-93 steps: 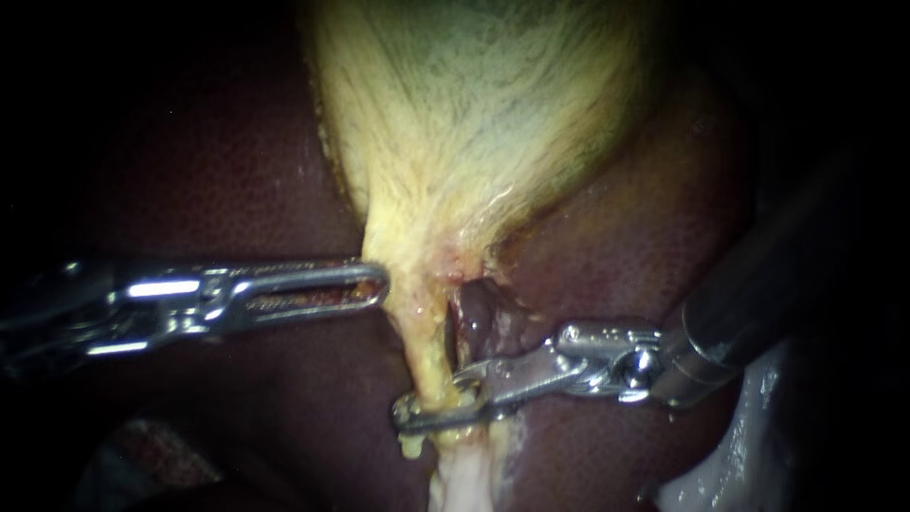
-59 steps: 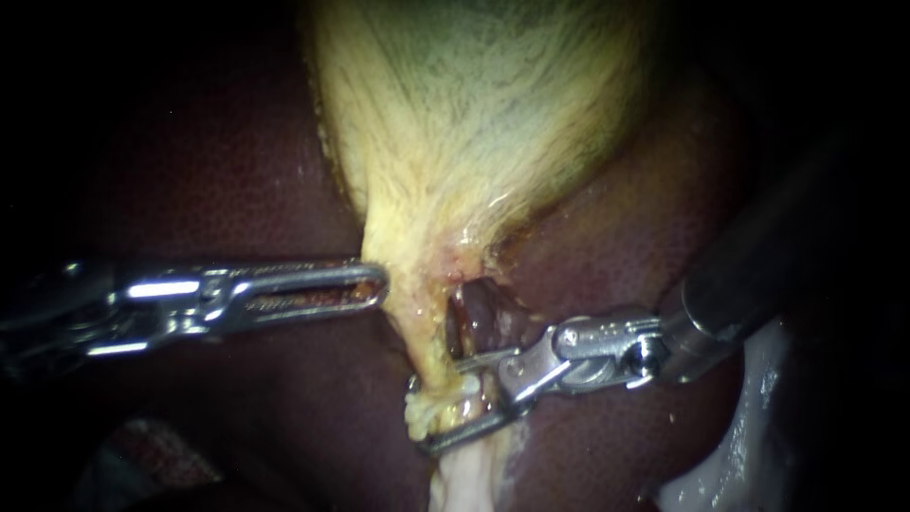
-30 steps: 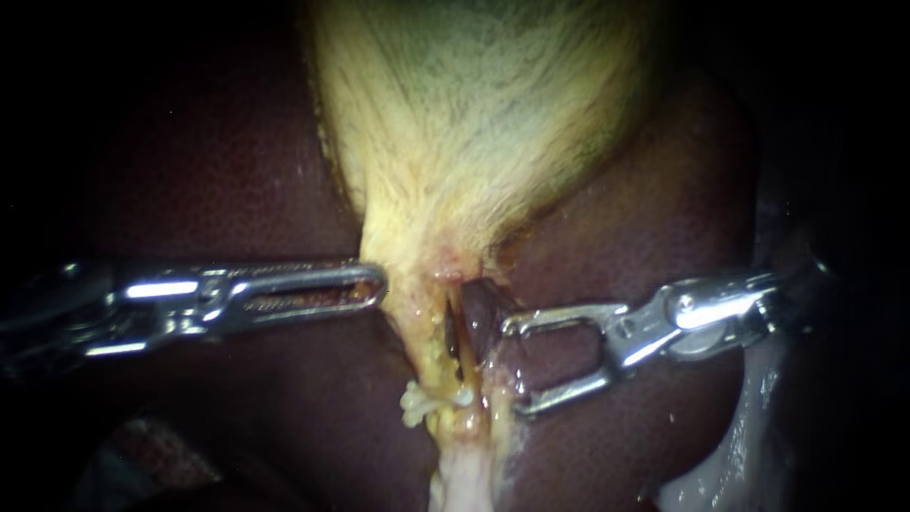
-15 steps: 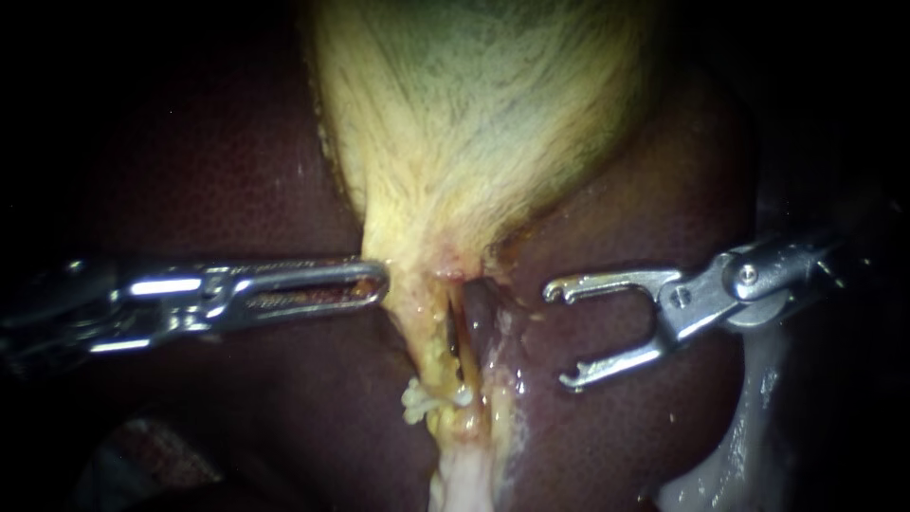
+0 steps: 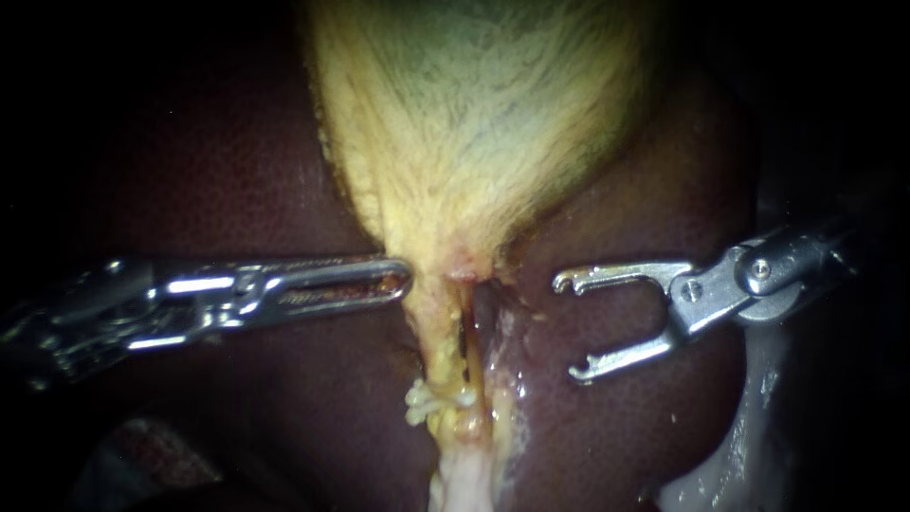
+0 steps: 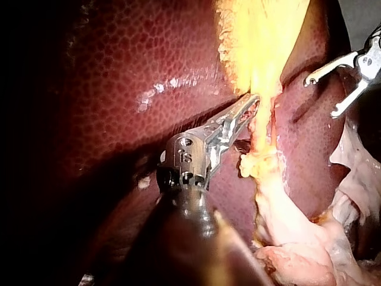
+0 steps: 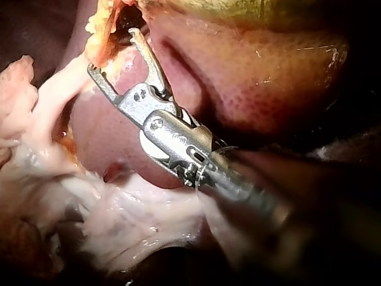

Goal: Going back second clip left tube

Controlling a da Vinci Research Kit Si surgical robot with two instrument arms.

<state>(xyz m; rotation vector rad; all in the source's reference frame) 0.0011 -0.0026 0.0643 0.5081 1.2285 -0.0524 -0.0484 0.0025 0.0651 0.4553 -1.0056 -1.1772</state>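
**Endoscope view.** The gallbladder [image 5: 474, 114] lies pale yellow over the dark liver [image 5: 209, 171] and narrows downward to a neck. The left instrument [image 5: 403, 280] comes in level, and its end effector is closed, the jaws lying together. Its tip rests against the side of the neck; whether it pinches a fold there cannot be told. It is probably placed to steady the neck so that the strands below stand straight. The left tube [image 5: 434, 337] runs down from the neck, and a dark slit parts it from the strand beside it. A pale clip [image 5: 428, 400] sits across the left tube low down. The right instrument [image 5: 569, 327] holds its end effector open and empty over bare liver. Its hooked jaw tips face the tubes but stand apart from them, which fits a retreat that leaves the clipped tube free.

**Left wrist view.** The left instrument [image 6: 253, 101] reaches ahead to the yellow neck with its jaws together. The clip [image 6: 253, 167] lies beside and just below its tip. The right instrument [image 6: 321, 96] stands well apart beyond the tube, jaws spread.

**Right wrist view.** The right instrument [image 7: 111, 50] points its open jaws toward the yellow tissue ahead, with nothing between them. The clip cannot be made out here.
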